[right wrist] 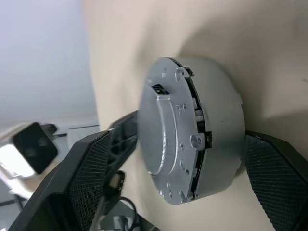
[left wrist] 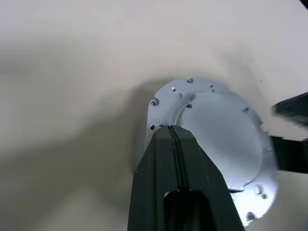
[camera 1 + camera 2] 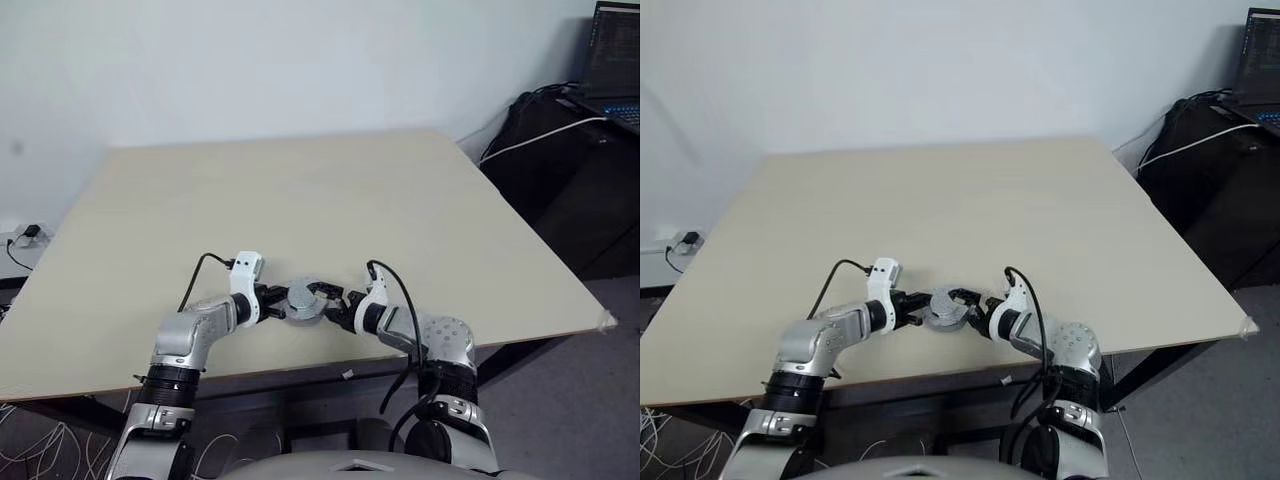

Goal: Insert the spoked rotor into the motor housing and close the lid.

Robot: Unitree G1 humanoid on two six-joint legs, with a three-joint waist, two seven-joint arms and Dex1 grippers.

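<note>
We are seeing the lid (image 1: pixel 166 130) covering the motor housing (image 1: pixel 219 139), so whatever is sitting inside is staying hidden. The left pincer (image 2: pixel 174 137) is blocking part of the lid's rim. Beyond the lid, the right pincer's fingers (image 2: pixel 291 108) are showing blurred and cut by the picture's edge. The bench (image 3: pixel 330 200) underside is lying out of sight.

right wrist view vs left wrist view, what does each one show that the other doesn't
The right wrist view alone shows the side seam where the lid meets the grey body beneath, with the open right gripper straddling the assembly. The left wrist view shows the lid's plain top face with rim holes more squarely, and the shut left gripper resting at its edge. Both show the lid on the motor housing.
</note>
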